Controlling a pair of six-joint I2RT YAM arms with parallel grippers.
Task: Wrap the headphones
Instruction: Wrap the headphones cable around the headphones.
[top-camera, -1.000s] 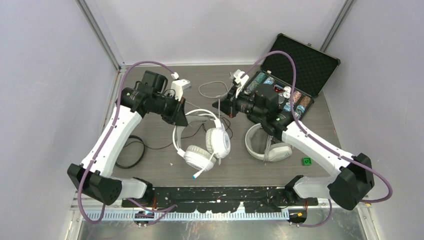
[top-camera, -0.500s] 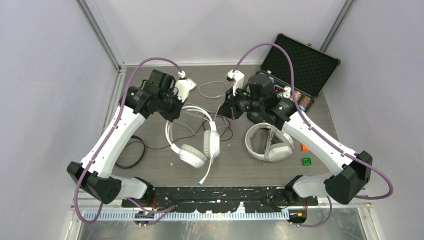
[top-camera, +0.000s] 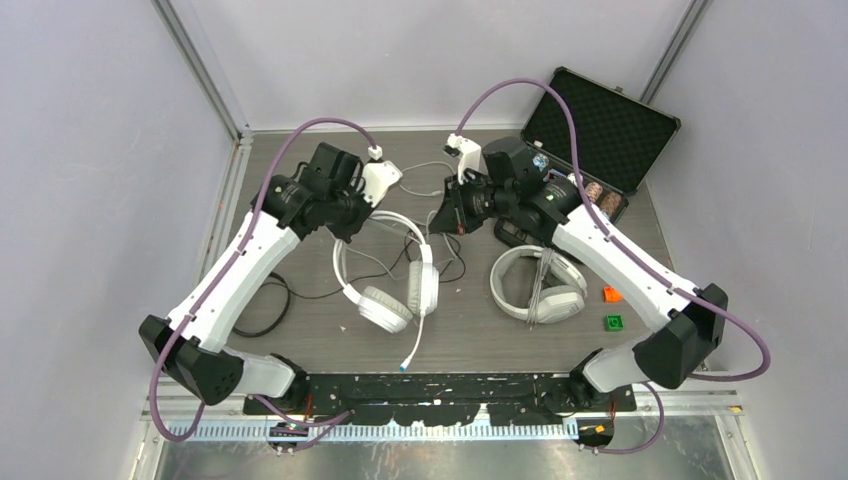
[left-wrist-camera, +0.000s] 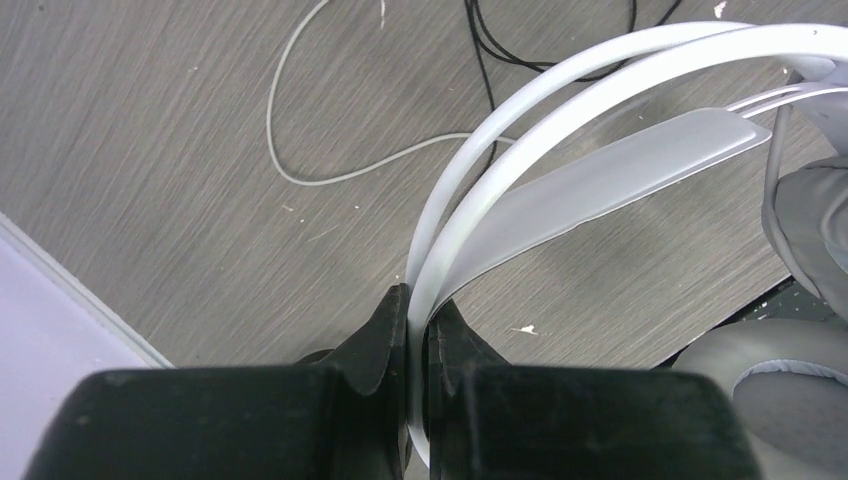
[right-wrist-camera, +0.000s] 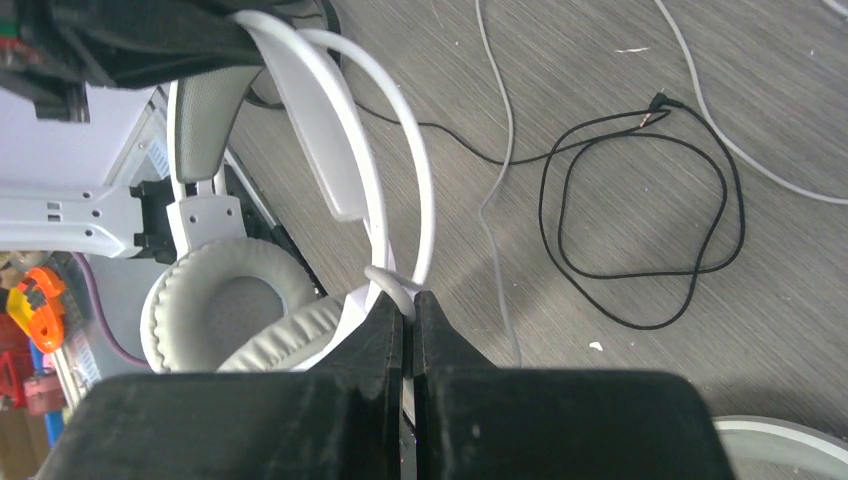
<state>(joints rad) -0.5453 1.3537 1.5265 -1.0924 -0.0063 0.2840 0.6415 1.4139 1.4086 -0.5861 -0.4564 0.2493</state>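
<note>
Since half a sec ago: my right arm crept back, white headset (top-camera: 380, 308) barely budged, cups resting on table (top-camera: 470, 330) between my arms. Left gripper (left-wrist-camera: 418, 300) clamped on headband (left-wrist-camera: 600, 170). Right gripper (right-wrist-camera: 408, 300) squeezed together, pinching thin white cable (right-wrist-camera: 393, 279). Second white headset (top-camera: 560, 300) just beside, to the right.

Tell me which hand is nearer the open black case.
Right. The right hand grips the middle headset left of the case; the left hand grips it farther left.
</note>
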